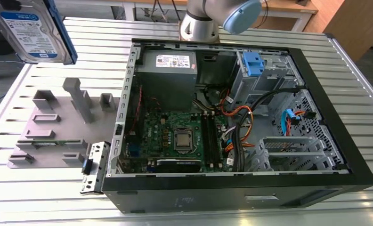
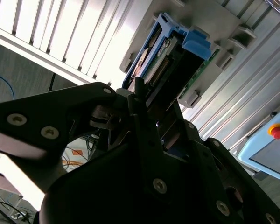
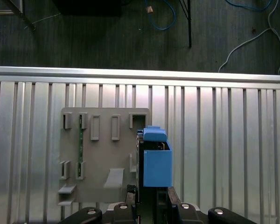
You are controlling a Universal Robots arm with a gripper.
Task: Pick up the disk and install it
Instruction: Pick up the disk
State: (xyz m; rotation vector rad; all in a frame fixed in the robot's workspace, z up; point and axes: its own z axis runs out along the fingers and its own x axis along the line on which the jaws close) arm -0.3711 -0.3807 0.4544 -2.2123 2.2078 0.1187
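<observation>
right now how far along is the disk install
Pick-up looks done: the disk is off the grey fixture and up in the air in the exterior view. In hand: the end effector grips it in the first wrist view. Left: it is not yet in the open computer case, so the install itself remains.

The arm (image 1: 198,24) is a silver-grey tube with rounded joint housings, one closed by a pale blue round cap (image 1: 242,16). The end effector (image 2: 151,107) is matte black, built of angular plates and linked bars, dotted with small silver screw heads (image 2: 159,185) in both wrist views. A white band (image 2: 9,154) edges its body at one side in the second wrist view.
</observation>
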